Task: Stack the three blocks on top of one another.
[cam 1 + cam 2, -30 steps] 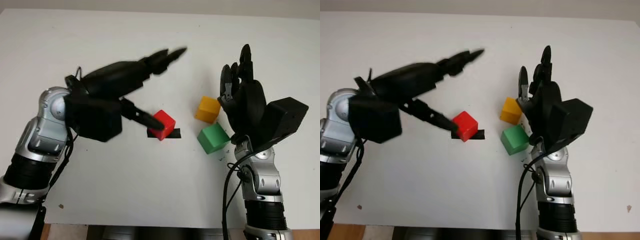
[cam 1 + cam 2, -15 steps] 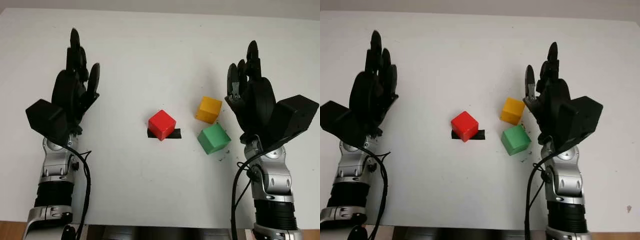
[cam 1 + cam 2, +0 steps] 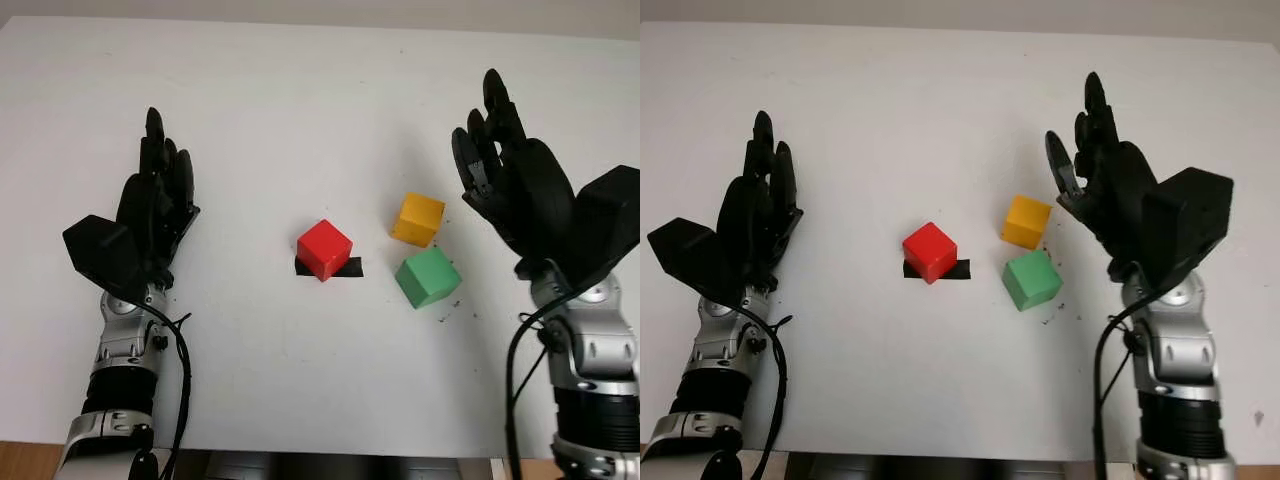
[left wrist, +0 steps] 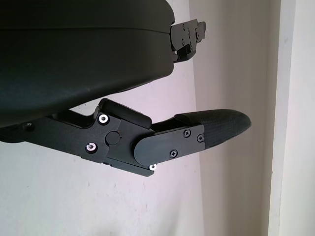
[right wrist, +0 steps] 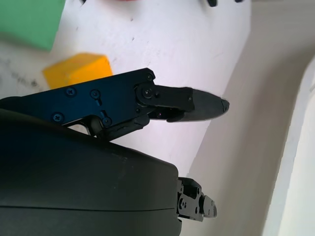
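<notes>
Presently three blocks lie unstacked at mid-table, both hands raised and holding nothing.

We note the red block (image 3: 324, 249) sitting on a short black tape strip (image 3: 347, 268), apart from the yellow block (image 3: 417, 218) and the green block (image 3: 427, 276), which lie close together. We judge all three light, rigid and smooth-faced, best taken by two opposite side faces, leaving the top free for stacking. Our left hand (image 3: 150, 215) stands open, well to the left of the red block; our right hand (image 3: 510, 180) stands open just right of the yellow and green pair. The white table (image 3: 300, 100) offers no obstruction; the yellow-green closeness may crowd fingers.
</notes>
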Controlling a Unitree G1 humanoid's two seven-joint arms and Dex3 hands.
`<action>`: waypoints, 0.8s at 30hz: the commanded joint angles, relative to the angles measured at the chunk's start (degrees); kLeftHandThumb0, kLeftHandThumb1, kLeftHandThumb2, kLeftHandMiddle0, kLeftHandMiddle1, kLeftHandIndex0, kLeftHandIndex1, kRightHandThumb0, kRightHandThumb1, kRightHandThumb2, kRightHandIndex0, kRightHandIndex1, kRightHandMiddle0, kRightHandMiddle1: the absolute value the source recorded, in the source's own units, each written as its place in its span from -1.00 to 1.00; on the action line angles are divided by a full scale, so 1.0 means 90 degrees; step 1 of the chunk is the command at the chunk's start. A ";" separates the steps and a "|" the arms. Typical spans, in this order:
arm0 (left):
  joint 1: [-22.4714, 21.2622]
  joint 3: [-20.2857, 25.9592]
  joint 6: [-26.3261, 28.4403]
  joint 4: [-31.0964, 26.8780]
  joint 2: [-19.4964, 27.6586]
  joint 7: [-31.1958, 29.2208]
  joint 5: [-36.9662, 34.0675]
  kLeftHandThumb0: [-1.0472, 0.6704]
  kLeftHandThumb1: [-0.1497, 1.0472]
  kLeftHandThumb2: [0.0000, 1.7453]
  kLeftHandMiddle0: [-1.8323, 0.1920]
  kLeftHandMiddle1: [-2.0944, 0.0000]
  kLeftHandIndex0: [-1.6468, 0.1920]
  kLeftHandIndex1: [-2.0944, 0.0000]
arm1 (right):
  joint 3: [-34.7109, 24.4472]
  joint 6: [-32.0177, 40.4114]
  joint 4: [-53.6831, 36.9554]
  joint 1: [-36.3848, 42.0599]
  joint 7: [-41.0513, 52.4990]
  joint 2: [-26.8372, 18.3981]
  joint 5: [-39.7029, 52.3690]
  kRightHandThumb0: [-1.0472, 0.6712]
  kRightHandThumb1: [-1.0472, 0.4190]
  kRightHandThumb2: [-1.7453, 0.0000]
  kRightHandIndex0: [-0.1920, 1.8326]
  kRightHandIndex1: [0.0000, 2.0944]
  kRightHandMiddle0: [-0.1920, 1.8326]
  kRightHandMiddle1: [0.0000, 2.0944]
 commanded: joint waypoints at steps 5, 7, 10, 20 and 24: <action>0.0059 0.0042 0.0039 -0.0175 -0.0017 -0.0077 -0.0134 -0.64 1.00 -0.20 1.00 0.96 1.00 0.98 | 0.0087 -0.0079 0.0061 -0.0347 0.0634 -0.1182 -0.0512 -0.42 -0.94 0.90 -0.82 -0.91 -0.79 -0.88; 0.0067 0.0043 0.0066 -0.0191 0.0005 -0.0102 -0.0153 -0.65 1.00 -0.22 1.00 0.97 1.00 0.98 | 0.0169 -0.0255 0.0075 -0.0382 0.0720 -0.1440 -0.0802 -0.47 -0.90 0.93 -0.77 -0.89 -0.74 -0.86; 0.0088 0.0032 0.0116 -0.0255 0.0011 -0.0103 -0.0158 -0.65 1.00 -0.23 1.00 0.97 1.00 0.98 | 0.0277 -0.0415 0.0002 -0.0461 0.0878 -0.1739 -0.1110 -0.48 -0.84 0.95 -0.71 -0.87 -0.69 -0.85; 0.0127 -0.0001 0.0327 -0.0473 0.0060 -0.0087 -0.0085 -0.65 1.00 -0.20 1.00 0.99 1.00 0.99 | 0.1006 -0.2117 -0.0200 -0.0685 0.0710 -0.2700 -0.3306 -0.27 -0.62 0.96 -0.62 -0.86 -0.57 -0.79; 0.0105 -0.0002 0.0287 -0.0444 0.0081 -0.0217 -0.0106 -0.64 1.00 -0.19 1.00 1.00 1.00 1.00 | 0.1509 -0.3132 0.0140 -0.1049 0.0941 -0.3097 -0.3989 -0.20 -0.59 0.95 -0.61 -0.87 -0.54 -0.79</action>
